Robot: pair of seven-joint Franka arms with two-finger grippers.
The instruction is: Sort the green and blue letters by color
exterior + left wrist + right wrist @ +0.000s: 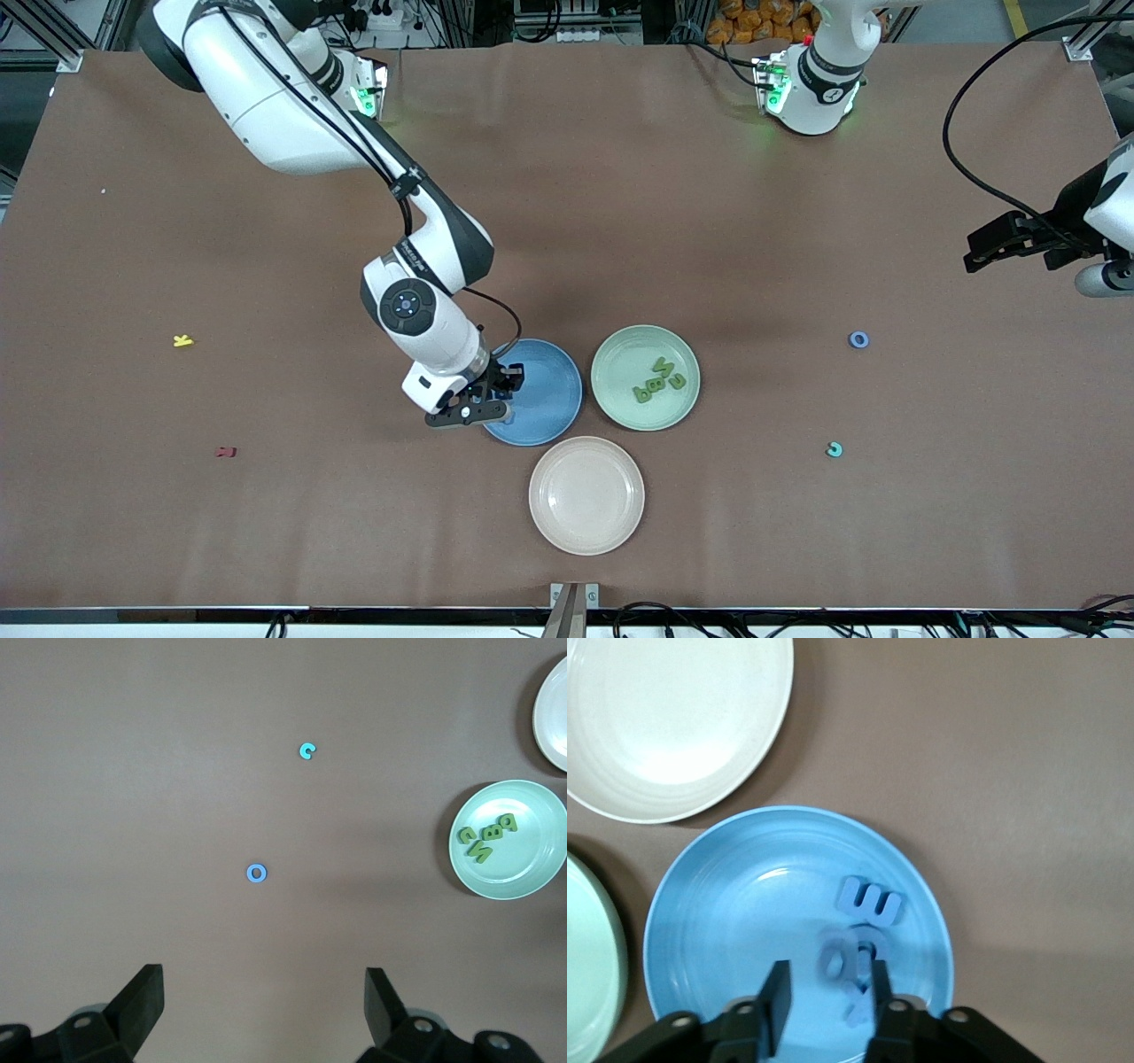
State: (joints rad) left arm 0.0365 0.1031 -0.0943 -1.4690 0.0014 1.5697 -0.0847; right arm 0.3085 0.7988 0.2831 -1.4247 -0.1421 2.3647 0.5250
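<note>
Done: green letters are gathered in the green plate; blue letters lie in the blue plate.
Left: blue O, at the green plate's 3 o'clock, is still loose on the worktop.
Right hand: over the blue plate, parted, nothing pinched.
Left hand: spread, waiting above the O.

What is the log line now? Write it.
right gripper open over blue plate | blue letters in plate | left gripper open, waiting

Blurred blue letters between right gripper fingers — grasp unclear, cream plate edge-cropped
</note>
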